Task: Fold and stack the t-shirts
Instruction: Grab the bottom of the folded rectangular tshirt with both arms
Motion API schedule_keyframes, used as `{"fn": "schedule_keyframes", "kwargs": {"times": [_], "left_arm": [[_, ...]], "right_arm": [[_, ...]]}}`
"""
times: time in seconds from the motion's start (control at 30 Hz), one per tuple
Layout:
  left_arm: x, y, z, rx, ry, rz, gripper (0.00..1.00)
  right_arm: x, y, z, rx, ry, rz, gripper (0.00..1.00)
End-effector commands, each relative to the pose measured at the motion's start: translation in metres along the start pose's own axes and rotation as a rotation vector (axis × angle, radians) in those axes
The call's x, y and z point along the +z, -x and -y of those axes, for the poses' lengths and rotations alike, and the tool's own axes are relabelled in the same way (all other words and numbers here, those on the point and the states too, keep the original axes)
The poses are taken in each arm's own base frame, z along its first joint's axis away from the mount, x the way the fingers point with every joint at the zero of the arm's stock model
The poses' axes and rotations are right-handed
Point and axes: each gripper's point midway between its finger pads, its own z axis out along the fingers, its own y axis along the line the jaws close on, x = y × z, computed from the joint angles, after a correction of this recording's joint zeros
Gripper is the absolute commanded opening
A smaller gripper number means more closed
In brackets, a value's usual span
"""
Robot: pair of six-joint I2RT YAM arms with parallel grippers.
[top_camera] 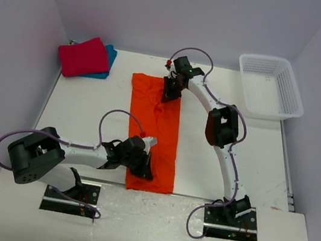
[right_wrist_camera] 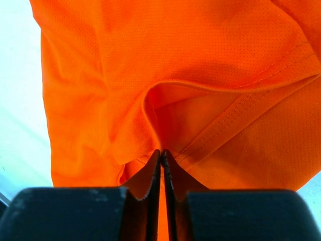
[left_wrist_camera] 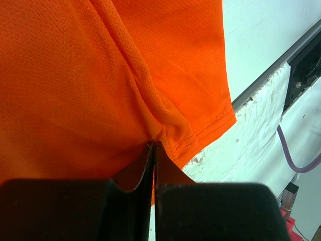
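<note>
At table centre, the overhead view shows the orange t-shirt (top_camera: 148,118) lying in a long strip, with the red t-shirt (top_camera: 83,58) atop the teal t-shirt (top_camera: 111,56) far left. Only the left wrist view shows the left gripper (left_wrist_camera: 154,145) clamped on its near hem. Only the right wrist view shows the right gripper (right_wrist_camera: 161,151) pinching a far fold.

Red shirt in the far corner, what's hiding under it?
A teal blue shirt lies under the red shirt. Only its right edge peeks out; the rest is covered, so its fold can't be seen.

Folded shirts (top_camera: 85,58) left — basket (top_camera: 269,89) right
</note>
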Motion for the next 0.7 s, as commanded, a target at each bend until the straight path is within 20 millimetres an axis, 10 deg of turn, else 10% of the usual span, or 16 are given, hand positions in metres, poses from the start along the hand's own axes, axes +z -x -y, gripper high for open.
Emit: {"fn": "schedule_keyframes", "kwargs": {"times": [0.0, 0.67], "left_arm": [[0.0, -0.002, 0.0, -0.002, -0.001, -0.003, 0.0], [0.006, -0.008, -0.009, 0.001, 0.015, -0.022, 0.0]], "right_arm": [[-0.011, 0.014, -0.004, -0.022, 0.011, 0.045, 0.04], [-0.031, -0.018, -0.007, 0.017, 0.028, 0.079, 0.0]]}}
